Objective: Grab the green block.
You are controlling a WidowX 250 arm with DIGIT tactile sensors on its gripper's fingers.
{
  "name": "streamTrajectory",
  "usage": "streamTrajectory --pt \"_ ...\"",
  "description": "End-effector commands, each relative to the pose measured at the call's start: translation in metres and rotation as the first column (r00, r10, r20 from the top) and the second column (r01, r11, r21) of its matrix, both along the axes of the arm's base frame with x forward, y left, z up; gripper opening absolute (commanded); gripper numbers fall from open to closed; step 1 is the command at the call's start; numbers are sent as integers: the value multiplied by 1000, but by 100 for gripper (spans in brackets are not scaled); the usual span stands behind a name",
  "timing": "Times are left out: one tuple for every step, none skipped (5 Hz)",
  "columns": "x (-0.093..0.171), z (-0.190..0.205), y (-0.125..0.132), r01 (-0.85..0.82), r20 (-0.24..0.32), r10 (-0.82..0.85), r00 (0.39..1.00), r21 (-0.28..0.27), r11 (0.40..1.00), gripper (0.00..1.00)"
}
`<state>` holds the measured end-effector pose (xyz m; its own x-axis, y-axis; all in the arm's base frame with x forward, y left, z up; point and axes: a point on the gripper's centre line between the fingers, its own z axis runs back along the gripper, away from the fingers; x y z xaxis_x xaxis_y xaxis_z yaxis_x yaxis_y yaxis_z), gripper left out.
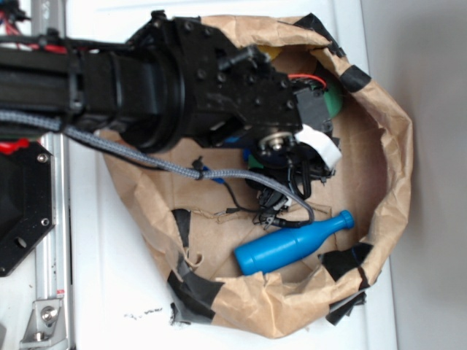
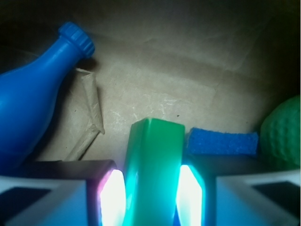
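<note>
Status: grasp apparently made, lift not yet evident.

Item 1, green block (image 2: 153,165): seen in wrist view standing between the 2 glowing pads (image 2: 113,197) of the end effector (image 2: 151,197), flanks flush against both. Far end points toward the bag floor ahead. Hidden in exterior view beneath the arm.

Item 2, end effector: clenched on the green block, judging by pads pressed to both sides with no gap showing. Located low inside the paper bag (image 1: 387,168), per exterior view.

Item 3, blue block (image 2: 222,141): flat, textured, lying just beside the green block on the right of wrist view, apparently not caught between the pads.

Item 4, green ball (image 2: 282,134): dimpled, at far right edge, beyond the blue block.

Item 5, blue bottle (image 2: 33,103): on its side at left, well apart from the grasp; also plain in exterior view near the bag's lower rim.

Item 6, bench (image 1: 109,292): white, carrying the bag.

Done, by appearance: approach, alignment, closure on the correct piece. Left, by judgement: confirming a firm hold by raising clear of the bag floor; cannot tell whether block rests on the paper or already hangs free.
</note>
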<state>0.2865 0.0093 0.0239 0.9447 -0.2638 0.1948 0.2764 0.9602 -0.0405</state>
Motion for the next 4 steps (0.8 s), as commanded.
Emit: streamTrajectory --pt "-12 85 10 -48 -13 48 999 -39 998 0" --pt "-22 134 19 -124 -22 122 992 -89 988 0" --pt "-24 169 13 -157 43 161 986 -87 984 0" --pt "-32 167 13 -187 29 189 982 -61 980 0"
